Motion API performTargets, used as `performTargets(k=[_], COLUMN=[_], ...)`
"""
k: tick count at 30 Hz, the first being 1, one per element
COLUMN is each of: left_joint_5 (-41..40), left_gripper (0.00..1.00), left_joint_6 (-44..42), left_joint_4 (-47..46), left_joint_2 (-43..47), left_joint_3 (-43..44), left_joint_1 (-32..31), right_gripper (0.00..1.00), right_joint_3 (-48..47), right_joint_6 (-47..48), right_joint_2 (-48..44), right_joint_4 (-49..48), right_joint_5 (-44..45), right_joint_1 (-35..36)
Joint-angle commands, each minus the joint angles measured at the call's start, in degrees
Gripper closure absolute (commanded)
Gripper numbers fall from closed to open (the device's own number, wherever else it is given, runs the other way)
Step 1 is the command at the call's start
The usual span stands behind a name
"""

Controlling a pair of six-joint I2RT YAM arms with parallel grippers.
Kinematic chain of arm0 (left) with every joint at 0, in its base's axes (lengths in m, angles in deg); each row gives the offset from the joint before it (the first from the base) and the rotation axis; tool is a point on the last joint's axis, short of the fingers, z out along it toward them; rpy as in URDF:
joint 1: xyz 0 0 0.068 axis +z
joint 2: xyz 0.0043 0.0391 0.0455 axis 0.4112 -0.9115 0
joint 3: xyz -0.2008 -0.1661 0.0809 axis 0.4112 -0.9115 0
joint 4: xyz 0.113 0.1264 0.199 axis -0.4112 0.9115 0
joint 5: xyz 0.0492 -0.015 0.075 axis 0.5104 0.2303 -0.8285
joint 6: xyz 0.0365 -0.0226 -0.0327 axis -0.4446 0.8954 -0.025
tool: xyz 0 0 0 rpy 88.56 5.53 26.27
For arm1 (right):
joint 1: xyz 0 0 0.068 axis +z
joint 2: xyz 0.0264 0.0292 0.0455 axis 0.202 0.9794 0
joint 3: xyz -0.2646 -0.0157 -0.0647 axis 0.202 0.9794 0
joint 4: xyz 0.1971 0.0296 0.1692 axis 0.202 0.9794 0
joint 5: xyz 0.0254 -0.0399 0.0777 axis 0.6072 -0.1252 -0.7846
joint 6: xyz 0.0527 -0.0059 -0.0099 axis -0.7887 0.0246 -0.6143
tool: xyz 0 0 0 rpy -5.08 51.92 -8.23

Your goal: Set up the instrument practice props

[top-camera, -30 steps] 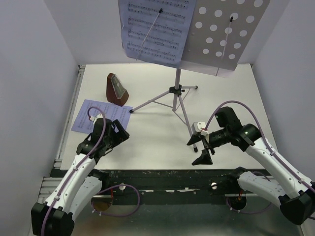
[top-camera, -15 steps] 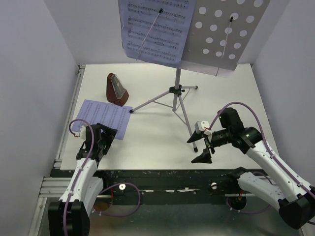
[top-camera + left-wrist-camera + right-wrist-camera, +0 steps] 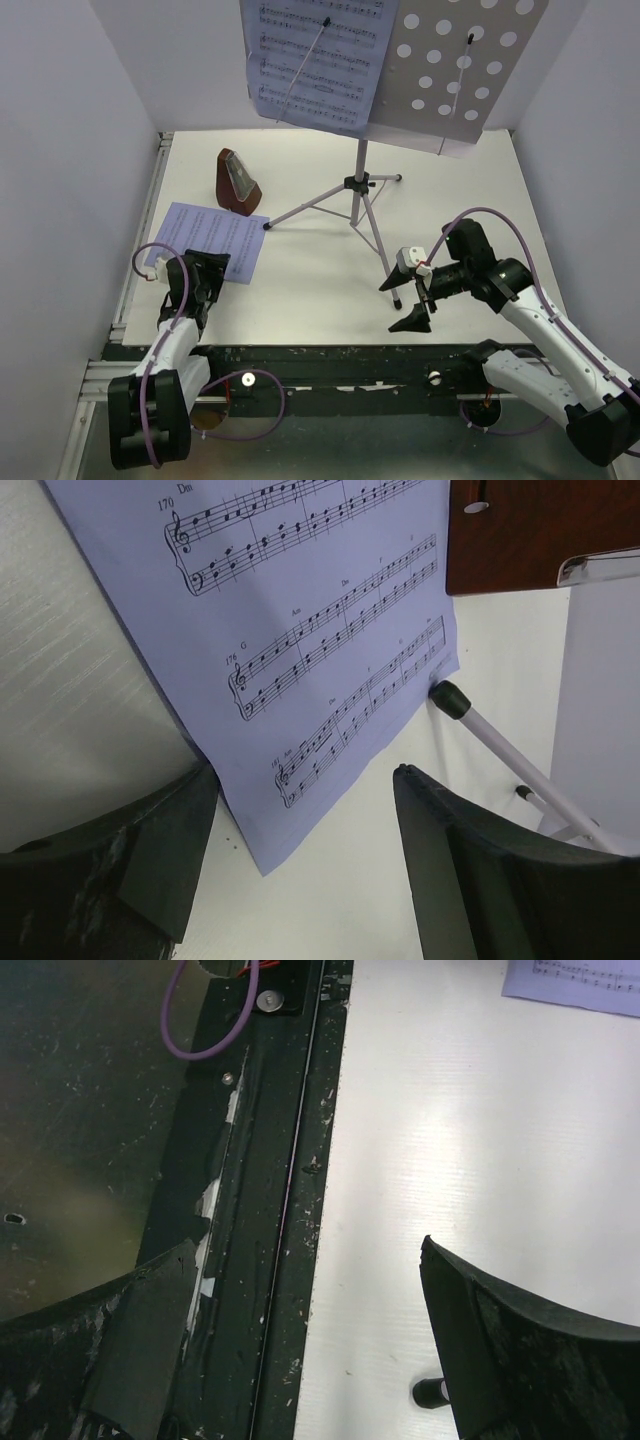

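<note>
The pale lilac music stand (image 3: 445, 70) rises on its tripod (image 3: 357, 200) at the far middle of the table (image 3: 480, 200), with one lavender sheet (image 3: 315, 60) resting on its left half. A second sheet (image 3: 205, 235) lies flat at the near left, and the brown metronome (image 3: 237, 182) stands upright just beyond it. The left gripper (image 3: 205, 275) is at that sheet's near corner, jaws apart (nothing clamped). The right gripper (image 3: 402, 305) hangs beside a tripod foot near the front edge, its jaws wide and empty.
</note>
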Motion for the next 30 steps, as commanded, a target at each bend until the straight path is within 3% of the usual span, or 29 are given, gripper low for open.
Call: performTargets(k=[1,10,16,22,25,29,30], left_joint_5=[1.9,5.1,4.9,3.9,4.5,6.4,7.3], left_gripper=[0.20,0.22,0.37,0.65,0.74,1.00,1.00], left_joint_6=[-0.5,-3.3,-5.0,-5.3,-6.1,-8.0,-8.8], left_joint_4=[-3.5,-16.4,-15.2,-12.0,-12.7,-12.9,-11.9], left_joint_2=[-4.9,-6.2,-4.2,-5.3,-7.1,-7.8,-6.8], left_joint_3=[-2.4,-5.8,-5.1,-4.3,-3.9,-2.7,-2.2], left_joint_1=[1.7,2.8,3.4,4.2,4.8,5.6,5.8], right_gripper=[0.00,0.00,0.00,0.00,0.00,0.01,0.01], right_joint_3=[0.4,0.6,0.6,0.6,0.7,0.7,0.7], right_joint_6=[1.4,1.6,1.7,2.2,2.3,2.5,2.6], right_joint_2=[0.0,0.4,0.6,0.6,0.6,0.1,0.0], right_joint_4=[0.4,0.4,0.6,1.1,1.3,1.7,1.7], right_joint_5=[-2.2,-2.6,-3.1,-3.4,-3.6,-3.6,-3.7], right_joint_1=[-0.3,-0.3,-0.3,-0.4,-0.3,-0.5,-0.7])
